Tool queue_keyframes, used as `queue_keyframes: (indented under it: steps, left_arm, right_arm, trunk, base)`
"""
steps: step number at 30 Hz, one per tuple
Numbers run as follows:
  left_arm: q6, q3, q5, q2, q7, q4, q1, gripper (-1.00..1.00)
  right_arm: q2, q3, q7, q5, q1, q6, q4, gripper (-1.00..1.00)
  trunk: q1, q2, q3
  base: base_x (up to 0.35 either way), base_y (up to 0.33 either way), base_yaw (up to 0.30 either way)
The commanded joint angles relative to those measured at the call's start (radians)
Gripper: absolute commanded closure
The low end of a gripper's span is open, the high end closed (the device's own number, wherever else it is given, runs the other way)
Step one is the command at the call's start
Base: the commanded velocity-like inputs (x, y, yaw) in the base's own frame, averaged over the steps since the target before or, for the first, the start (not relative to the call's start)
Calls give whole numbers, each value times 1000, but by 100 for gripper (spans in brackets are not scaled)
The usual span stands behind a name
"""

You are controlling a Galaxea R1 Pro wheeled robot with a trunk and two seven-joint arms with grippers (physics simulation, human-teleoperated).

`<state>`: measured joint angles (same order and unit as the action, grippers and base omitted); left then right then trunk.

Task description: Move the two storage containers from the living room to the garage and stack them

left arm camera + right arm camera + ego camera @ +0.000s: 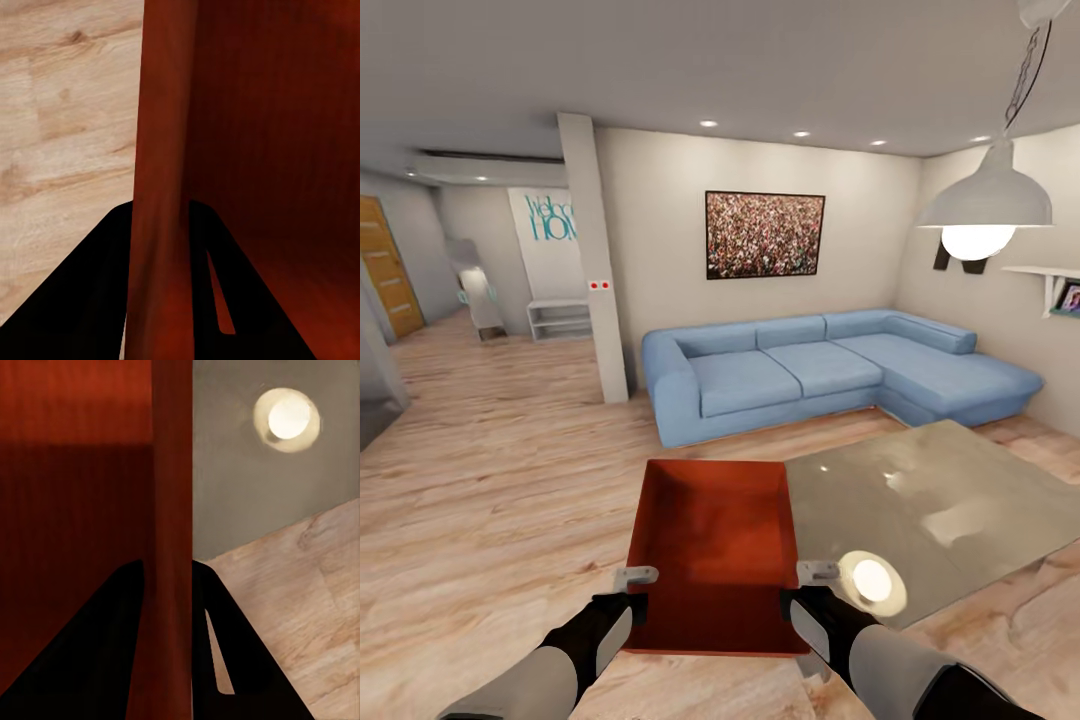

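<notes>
Two tools are sharing one load here: the left tool (628, 592) is clenching the left long wall of an orange-red storage container (715, 540), and the right tool (808, 590) is clenching the opposite wall. Each wrist view is showing a wall running up between two dark fingers (90, 300), one inside the bin and one outside, so both tools are grasping the container by its rims. Judging by that, the symmetric hold is keeping the open, lidless bin level and centred in front of the trunk for carrying.

The container is hanging in the living room, over the light wood plank flooring (500, 480), with its right wall lying in line with the left edge of a grey tabletop (930, 510). Whether it is clear of the floor or resting on it, I cannot tell for certain. A lamp's bright reflection (872, 582) is sitting on the tabletop just beside the right tool.

Ahead, a blue corner sofa (810, 370) is blocking the far side, and a white pillar (595, 260) is standing near its left end. Open flooring is stretching away left of the pillar toward a wooden door (385, 265) at the far left, which looks like the freest way out. A pendant lamp (985, 205) is hanging high on the right.
</notes>
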<state>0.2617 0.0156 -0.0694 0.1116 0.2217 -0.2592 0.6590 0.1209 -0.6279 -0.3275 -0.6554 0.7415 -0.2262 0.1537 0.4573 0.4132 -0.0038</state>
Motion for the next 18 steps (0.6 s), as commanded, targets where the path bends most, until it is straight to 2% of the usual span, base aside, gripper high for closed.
queue_keyframes:
  steps: [1, 18]
  left_arm:
    - [8, 4, 7, -1, 25, 1, -1, 100]
    - [8, 4, 7, -1, 24, 1, -1, 100]
  right_arm:
    - [-3, 7, -10, 33, 1, 28, 3, 100]
    - [-3, 7, -10, 33, 1, 28, 3, 100]
  trunk:
    - [0, 1, 0]
    - [0, 1, 8]
  base:
    - [0, 0, 286]
    - [0, 0, 286]
